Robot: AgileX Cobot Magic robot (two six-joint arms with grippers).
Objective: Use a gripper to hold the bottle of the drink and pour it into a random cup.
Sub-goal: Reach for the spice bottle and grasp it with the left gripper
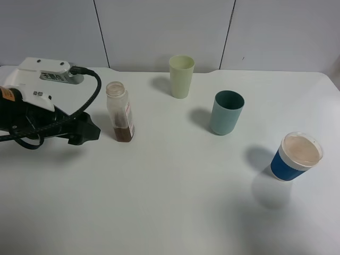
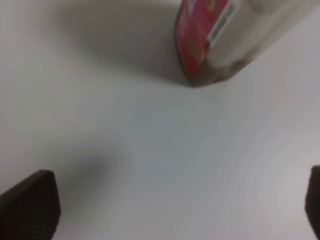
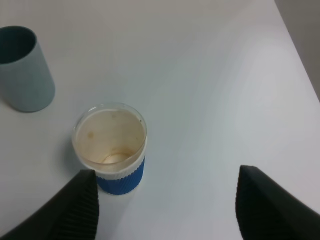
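Barely beginning: holding the left fingers [image 2: 30, 205] wide apart and empty just beside the bottle [image 1: 120, 112], standing upright on the worktop [image 1: 170, 212] near the pale cup [image 1: 181, 77], with gripping, lifting and pouring all remaining.

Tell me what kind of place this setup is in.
Probably a robot test bench in a lab, not a kitchen: a plain white table against grey wall panels, with a few spaced-out props: the bottle of the drink, a yellow-green cup, a teal cup and a blue cup.
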